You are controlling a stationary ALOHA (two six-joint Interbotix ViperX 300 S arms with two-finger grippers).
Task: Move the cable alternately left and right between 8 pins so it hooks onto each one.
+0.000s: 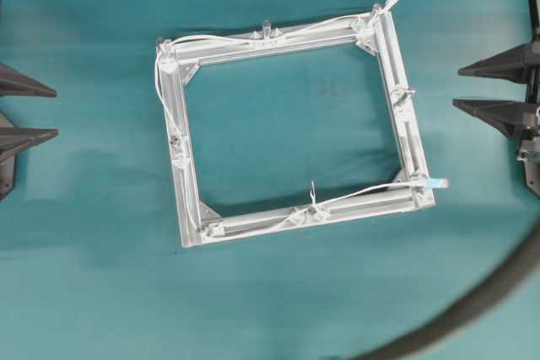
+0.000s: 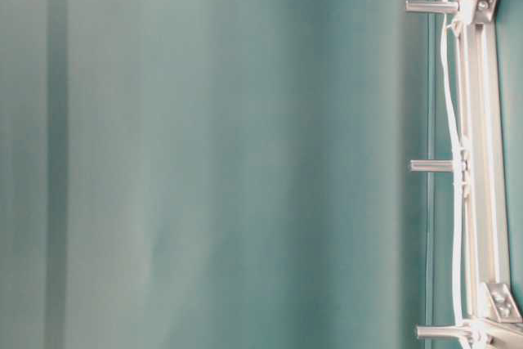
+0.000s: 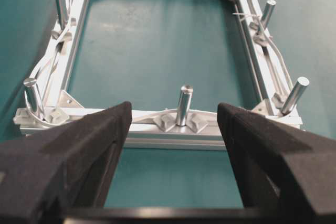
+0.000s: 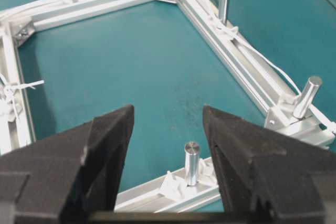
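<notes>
The rectangular aluminium frame point(image 1: 405, 137) lies in the middle of the teal table. The white cable point(image 1: 219, 39) runs from the frame's far right corner along the far bar, down the left bar and along the near bar. Its light blue tip point(image 1: 438, 182) juts out past the near right corner. Small upright pins point(image 1: 267, 26) stand at the corners and mid-sides. My left gripper point(image 1: 56, 111) is open at the left edge, well off the frame. My right gripper point(image 1: 456, 87) is open at the right edge, close to the right bar. Each wrist view shows a pin point(image 3: 184, 103) point(image 4: 191, 162) between empty jaws point(image 3: 174, 109) point(image 4: 168, 111).
A thick dark grey hose point(image 1: 477, 305) curves across the near right corner of the table. In the table-level view three pins point(image 2: 431, 166) stick out from the frame point(image 2: 482, 120), with the cable point(image 2: 449, 79) running along their bases. Teal cloth surrounds the frame.
</notes>
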